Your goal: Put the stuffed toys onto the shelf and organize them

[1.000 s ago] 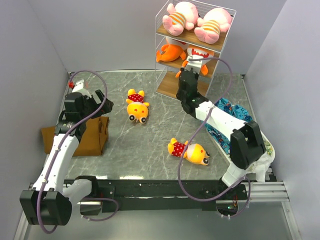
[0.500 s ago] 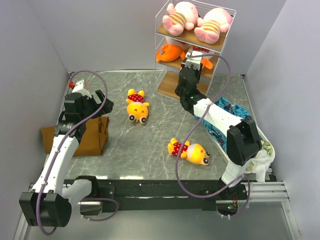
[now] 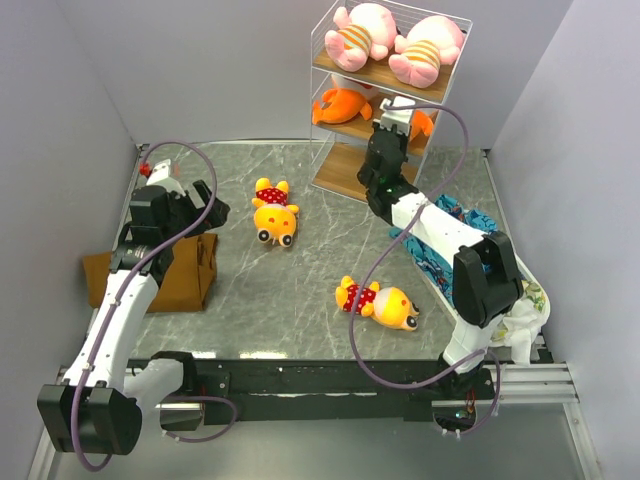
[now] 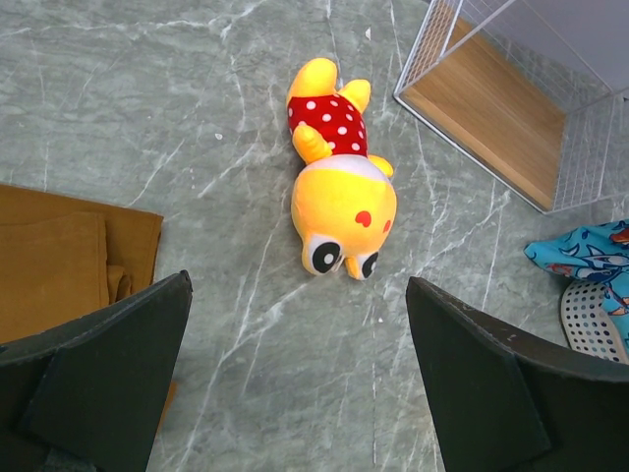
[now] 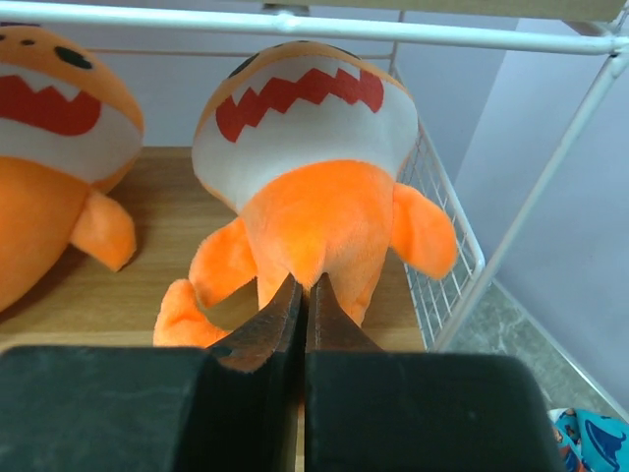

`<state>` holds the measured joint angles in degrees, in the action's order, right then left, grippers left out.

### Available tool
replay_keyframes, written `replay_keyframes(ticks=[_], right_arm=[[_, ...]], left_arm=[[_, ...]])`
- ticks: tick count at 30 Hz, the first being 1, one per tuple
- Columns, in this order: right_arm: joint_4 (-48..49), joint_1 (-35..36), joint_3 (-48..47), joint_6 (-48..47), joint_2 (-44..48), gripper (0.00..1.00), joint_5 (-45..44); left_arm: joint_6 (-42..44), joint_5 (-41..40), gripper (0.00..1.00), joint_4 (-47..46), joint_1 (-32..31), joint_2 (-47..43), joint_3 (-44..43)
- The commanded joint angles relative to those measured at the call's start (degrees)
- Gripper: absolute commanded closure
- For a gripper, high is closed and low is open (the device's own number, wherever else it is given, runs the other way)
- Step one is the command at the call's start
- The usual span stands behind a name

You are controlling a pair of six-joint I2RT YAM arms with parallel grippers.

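Advanced, closed right jaws touch orange fish (image 5: 314, 187).

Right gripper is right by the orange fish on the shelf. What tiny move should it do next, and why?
Probably back the right gripper straight out of the shelf. Its jaws look shut at the orange fish's underside, and that fish already sits on the middle board beside its twin. Two yellow toys lie on the table, waiting.

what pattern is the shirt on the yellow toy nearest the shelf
Red with white dots; the shirt shows best in left wrist view.
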<state>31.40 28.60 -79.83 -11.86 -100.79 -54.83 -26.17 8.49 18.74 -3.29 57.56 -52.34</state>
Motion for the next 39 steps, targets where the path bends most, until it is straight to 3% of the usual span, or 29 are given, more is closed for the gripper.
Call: replay_keyframes(ticks=[1, 10, 17, 20, 21, 24, 33, 39], right_arm=[[4.73, -1.26, -3.57, -0.89, -1.68, 1.00, -1.16], [8.77, -2.67, -4.54, -3.79, -4.15, 1.00, 1.73], [13.95, -3.11, -4.19, -8.62, -5.38, 0.93, 3.85], [14.04, -3.02, -3.67, -8.80, -4.42, 0.83, 4.11], [13.26, -3.11, -3.32, -8.27, -3.89, 0.72, 4.55], [8.08, -2.94, -1.30, -5.38, -0.29, 0.61, 8.24], [-1.59, -0.92, 8.28, 3.23, 12.98, 0.52, 16.41], [-20.92, -0.47, 10.92, 20.71, 22.30, 0.49, 23.88]], left_arm=[[0.86, -0.58, 0.04, -1.25, -0.49, -0.78, 0.22], [0.95, -0.67, 0.04, -1.34, -1.11, -0.43, 0.13], [0.86, -0.58, 0.03, -1.78, -1.28, -0.52, 0.48], [0.95, -1.02, 0.03, -1.69, -1.46, -0.52, 0.39], [0.95, -1.46, 0.04, -1.69, -1.46, -0.61, 0.39], [1.12, -2.25, 0.04, -1.43, -1.63, -0.78, 0.39], [1.21, -4.97, 0.04, -1.87, -2.07, -2.54, 1.10], [1.21, -6.82, 0.03, -0.90, -2.16, -1.75, 0.74]])
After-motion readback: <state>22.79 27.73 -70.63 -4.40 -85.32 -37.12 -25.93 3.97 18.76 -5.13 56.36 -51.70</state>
